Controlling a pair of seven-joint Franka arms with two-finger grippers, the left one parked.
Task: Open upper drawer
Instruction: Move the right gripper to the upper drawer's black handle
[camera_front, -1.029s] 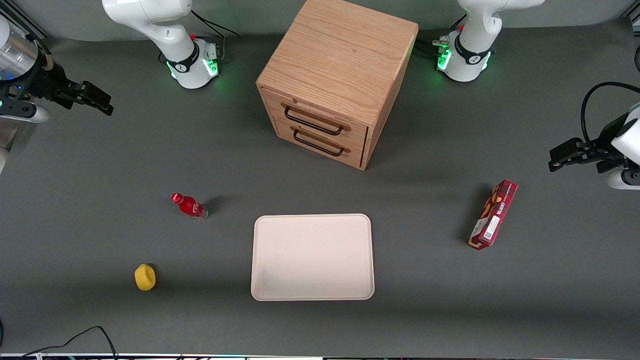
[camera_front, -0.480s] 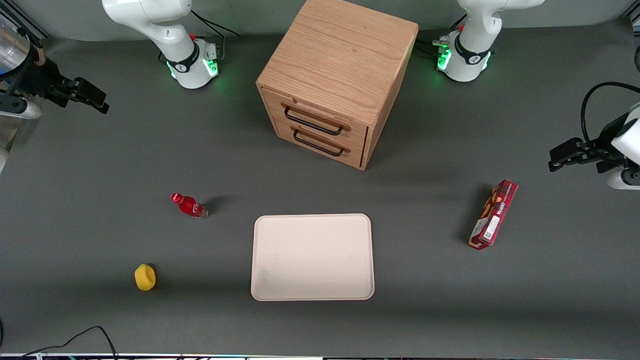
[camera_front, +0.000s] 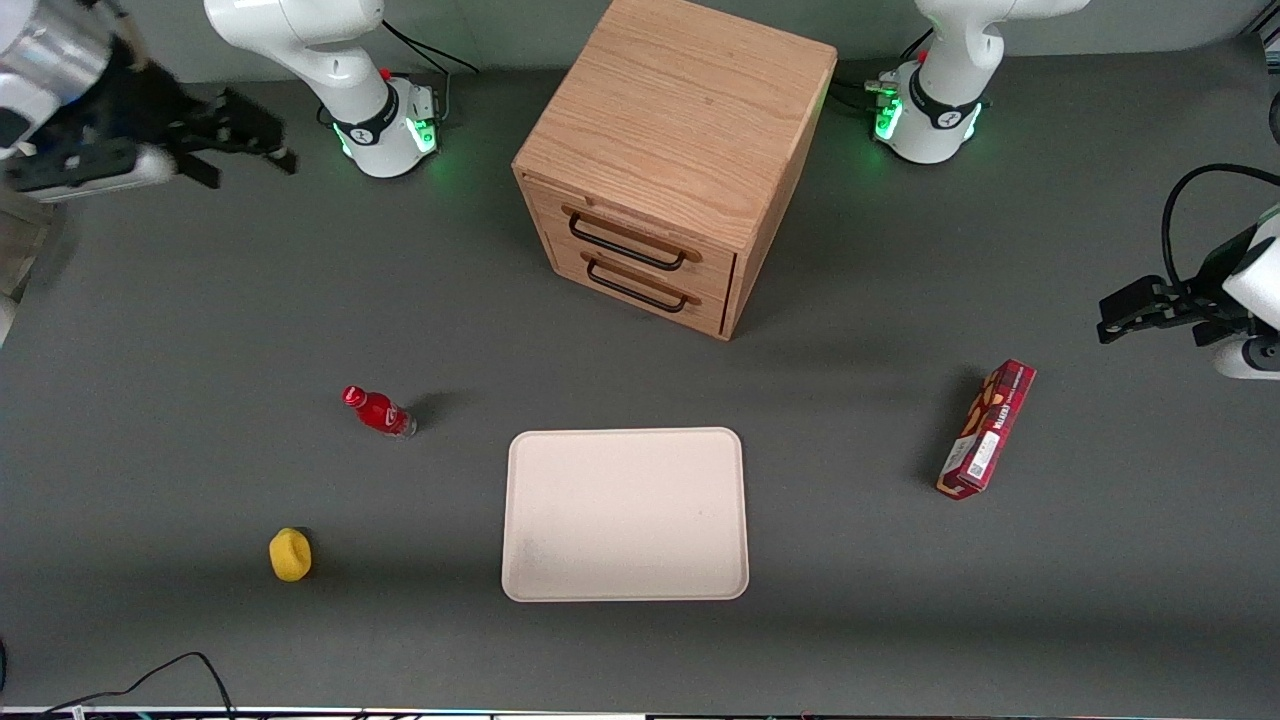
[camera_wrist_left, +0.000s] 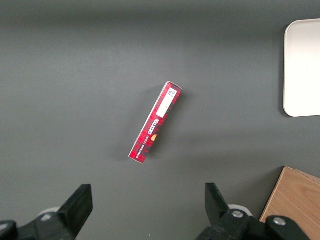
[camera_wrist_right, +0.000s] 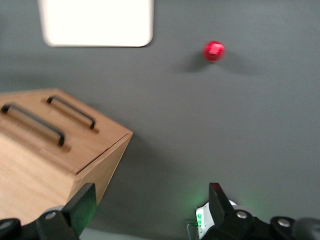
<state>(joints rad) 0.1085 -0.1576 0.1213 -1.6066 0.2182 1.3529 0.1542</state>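
The oak cabinet (camera_front: 690, 110) stands at the table's middle, farther from the front camera than the tray. Its upper drawer (camera_front: 640, 222) is shut flush, with its black wire handle (camera_front: 628, 242) across the front. The bottom drawer's matching handle (camera_front: 637, 287) sits just below. My right gripper (camera_front: 250, 150) hovers in the air toward the working arm's end of the table, well apart from the cabinet, open and empty. In the right wrist view the gripper (camera_wrist_right: 150, 205) is spread wide, and the upper handle (camera_wrist_right: 32, 125) and the cabinet (camera_wrist_right: 95, 155) show apart from it.
A cream tray (camera_front: 625, 515) lies nearer the front camera than the cabinet. A red bottle (camera_front: 380, 411) and a yellow object (camera_front: 290, 554) lie toward the working arm's end. A red box (camera_front: 985, 428) lies toward the parked arm's end. The right arm's base (camera_front: 385, 125) stands beside the cabinet.
My right gripper has swung farther from the front camera and sideways toward the cabinet, and it is blurred by motion. The drawers and table objects have not moved.
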